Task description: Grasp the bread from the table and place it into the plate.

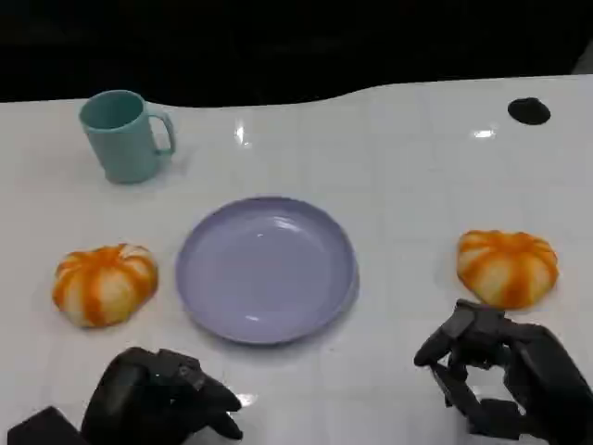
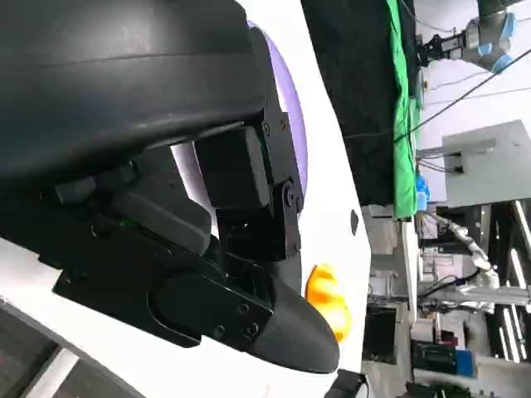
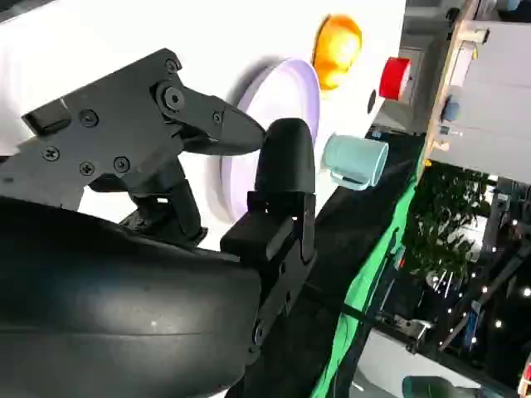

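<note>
Your left hand (image 1: 162, 399) is curled on nothing, right hand (image 1: 500, 371) closed and empty. Breads (image 1: 104, 283) (image 1: 508, 267) flank the plate (image 1: 267, 269); teal mug (image 1: 125, 136) behind, white table (image 1: 408, 167).

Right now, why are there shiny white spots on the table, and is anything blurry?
Head view: lamp glare makes bright spots on the glossy table, and the plate shines a little. Left wrist view: the left hand sits close and dark. Right wrist view: the background looks soft, with small lights.
</note>
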`<state>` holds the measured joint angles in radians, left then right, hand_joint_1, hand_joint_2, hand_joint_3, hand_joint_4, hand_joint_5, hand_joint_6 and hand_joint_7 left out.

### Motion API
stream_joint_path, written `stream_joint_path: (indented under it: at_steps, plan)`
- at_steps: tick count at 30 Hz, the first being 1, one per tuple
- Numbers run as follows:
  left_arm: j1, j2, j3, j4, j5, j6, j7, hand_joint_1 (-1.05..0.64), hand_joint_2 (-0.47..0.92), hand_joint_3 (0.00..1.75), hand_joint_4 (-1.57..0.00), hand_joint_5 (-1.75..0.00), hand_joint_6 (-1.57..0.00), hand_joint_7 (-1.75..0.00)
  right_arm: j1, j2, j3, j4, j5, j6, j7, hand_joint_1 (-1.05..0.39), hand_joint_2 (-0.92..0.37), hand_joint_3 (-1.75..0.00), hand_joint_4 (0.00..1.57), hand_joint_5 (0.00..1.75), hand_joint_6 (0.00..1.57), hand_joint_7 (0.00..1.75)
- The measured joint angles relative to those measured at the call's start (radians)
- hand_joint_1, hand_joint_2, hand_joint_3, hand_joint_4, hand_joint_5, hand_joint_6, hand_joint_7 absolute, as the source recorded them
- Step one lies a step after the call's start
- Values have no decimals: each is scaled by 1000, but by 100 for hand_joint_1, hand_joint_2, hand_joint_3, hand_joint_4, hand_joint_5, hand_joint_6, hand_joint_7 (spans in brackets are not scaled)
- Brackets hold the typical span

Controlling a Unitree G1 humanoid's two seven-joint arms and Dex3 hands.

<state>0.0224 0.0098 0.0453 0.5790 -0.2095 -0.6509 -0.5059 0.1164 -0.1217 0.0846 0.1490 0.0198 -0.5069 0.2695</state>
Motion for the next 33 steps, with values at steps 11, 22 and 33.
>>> stream_joint_path:
  at_steps: [11,22,33]
  plan:
    - [-1,0,0,0,0,0,0,-105,91,0,-145,-64,-157,-23,0,0,0,0,-2,0,0,-23,-63,-86,77,175,73,132]
    - [-1,0,1,6,0,0,-4,-105,91,0,-145,-64,-157,-22,-1,0,-1,0,-6,0,-3,-24,-62,-87,79,175,74,131]
    - [-1,2,12,6,0,0,-7,-105,91,0,-145,-64,-157,-22,-15,4,-6,29,33,-41,7,-21,-84,-43,69,131,74,95]
